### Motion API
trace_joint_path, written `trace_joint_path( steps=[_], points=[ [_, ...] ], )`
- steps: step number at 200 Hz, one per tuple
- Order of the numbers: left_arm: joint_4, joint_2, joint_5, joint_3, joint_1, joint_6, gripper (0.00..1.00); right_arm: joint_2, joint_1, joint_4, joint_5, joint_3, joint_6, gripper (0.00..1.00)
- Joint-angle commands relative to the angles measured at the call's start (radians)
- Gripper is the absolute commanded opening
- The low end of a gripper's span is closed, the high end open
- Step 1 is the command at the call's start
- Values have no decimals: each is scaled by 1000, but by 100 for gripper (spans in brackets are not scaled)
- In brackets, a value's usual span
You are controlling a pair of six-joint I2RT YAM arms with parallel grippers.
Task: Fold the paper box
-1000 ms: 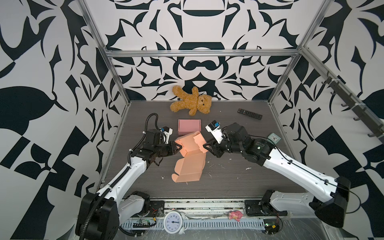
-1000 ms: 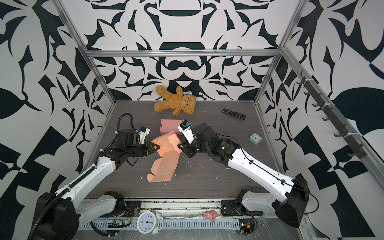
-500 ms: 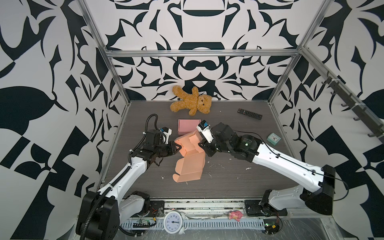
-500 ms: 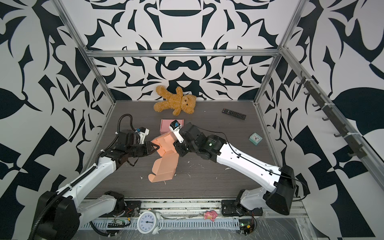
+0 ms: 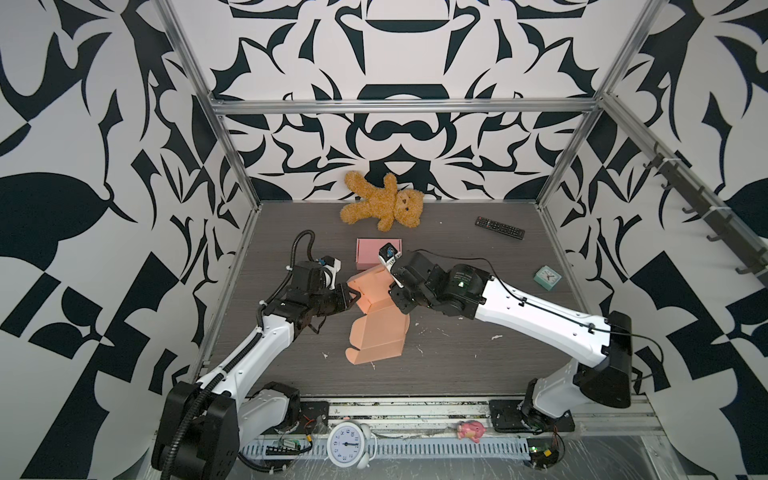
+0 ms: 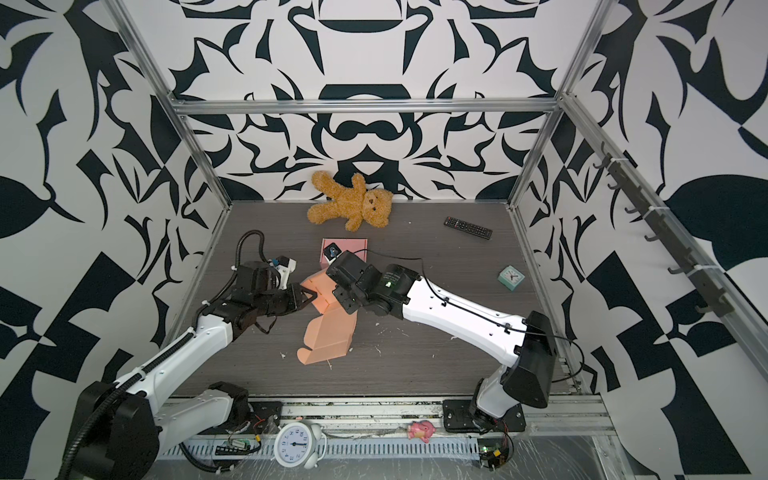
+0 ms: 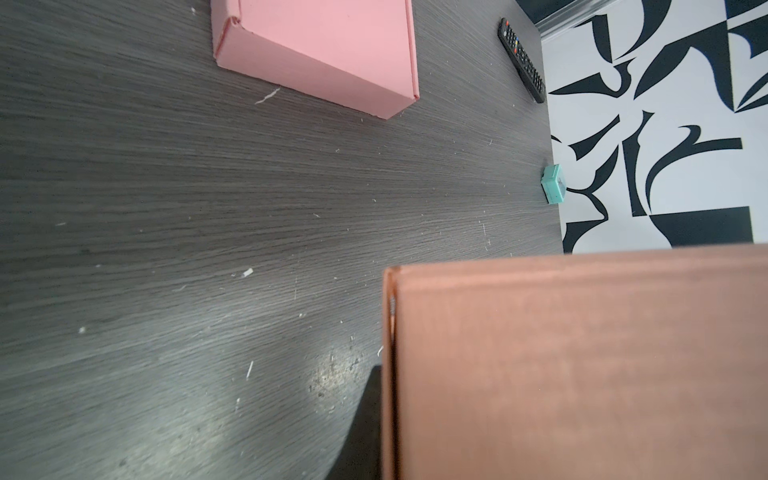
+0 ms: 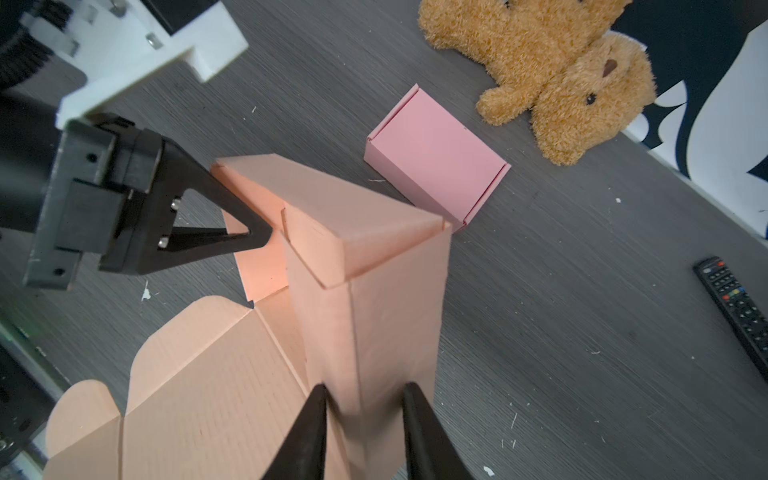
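Left gripper (image 8: pixel 266 237): jaws pinched together on a raised panel of the box (image 8: pixel 199 399), mid-table. Right gripper (image 8: pixel 363 401): jaws clamped across the upright side wall. Step, judged: raising walls. Next you fold that wall inward against the left pinch. Pink box (image 8: pixel 436 166) is near behind; the table (image 5: pixel 457 357) is open frontward.

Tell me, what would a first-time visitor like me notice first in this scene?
Most striking is the peach paper box, half folded in the middle of the dark table, with the left gripper pinching one raised wall and the right gripper clasping another. Behind it lie a closed pink box and, against the bold black-and-white back wall, a brown teddy bear.
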Motion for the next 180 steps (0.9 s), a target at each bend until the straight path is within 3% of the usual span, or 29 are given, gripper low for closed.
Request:
trace_joint_path(
  steps=[1, 94, 180],
  points=[
    [20, 9, -9, -12, -3, -28, 13, 35, 24, -66, 120, 82, 23, 34],
    [61, -22, -6, -41, -3, -99, 13, 230, 87, -258, 384, 302, 26, 39],
    [68, -78, 23, -75, -7, -159, 12, 311, 124, -382, 573, 406, 71, 39]
  ],
)
